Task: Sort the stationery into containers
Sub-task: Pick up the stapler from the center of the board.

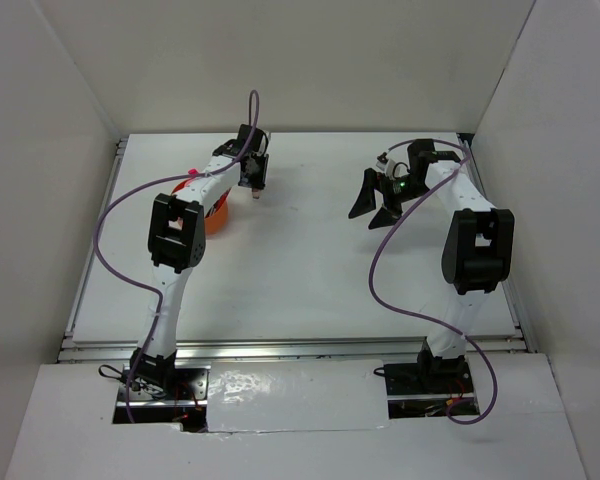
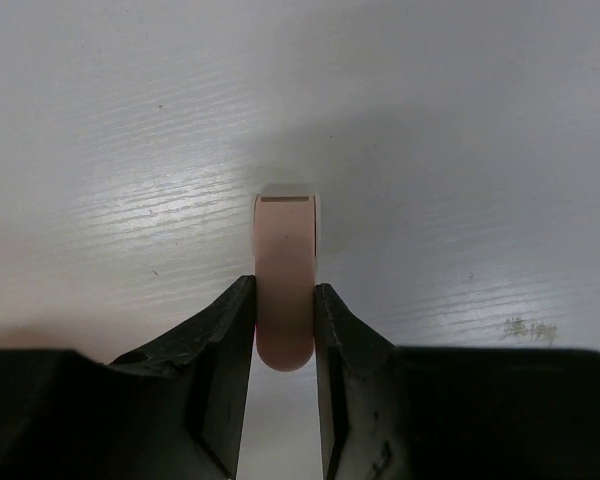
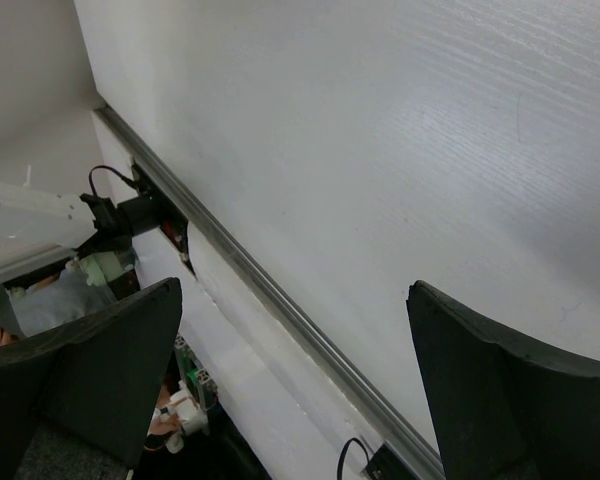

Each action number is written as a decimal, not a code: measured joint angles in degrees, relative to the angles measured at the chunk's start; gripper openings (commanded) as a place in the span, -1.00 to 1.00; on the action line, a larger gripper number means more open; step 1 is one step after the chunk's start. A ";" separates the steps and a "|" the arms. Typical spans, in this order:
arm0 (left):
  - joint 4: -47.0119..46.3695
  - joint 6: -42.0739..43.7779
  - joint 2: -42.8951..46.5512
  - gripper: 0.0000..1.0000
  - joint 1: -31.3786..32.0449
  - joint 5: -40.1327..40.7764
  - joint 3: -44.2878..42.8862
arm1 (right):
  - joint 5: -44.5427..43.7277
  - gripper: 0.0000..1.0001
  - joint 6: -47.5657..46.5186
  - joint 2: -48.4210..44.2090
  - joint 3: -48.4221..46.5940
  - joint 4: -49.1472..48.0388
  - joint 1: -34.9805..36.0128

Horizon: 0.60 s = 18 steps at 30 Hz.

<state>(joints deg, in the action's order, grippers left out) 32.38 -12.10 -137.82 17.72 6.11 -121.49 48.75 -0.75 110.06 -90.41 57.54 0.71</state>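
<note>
The left claw (image 2: 285,289) pinches a pale pink piece (image 2: 285,240) on the tabletop (image 2: 460,150), near the orange tub (image 1: 216,217). The right claw (image 1: 376,211) hangs spread and empty. No other loose stationery shows, so sorting looks nearly finished, though the tub's contents are partly hidden.

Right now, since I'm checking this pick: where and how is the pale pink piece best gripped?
Probably across its narrow width, on the two long straight sides of the pale pink piece, near its rounded end, from straight above; the left gripper straddles it there.
</note>
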 measured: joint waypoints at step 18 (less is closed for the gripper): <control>-1.77 3.17 11.96 -1.00 6.82 -2.38 8.35 | 0.17 0.98 0.00 0.00 0.00 0.00 0.00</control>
<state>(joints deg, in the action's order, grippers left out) 30.61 -8.93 -125.86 24.53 3.73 -113.14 48.93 -0.75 110.06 -90.41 57.54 0.71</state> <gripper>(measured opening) 0.384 0.994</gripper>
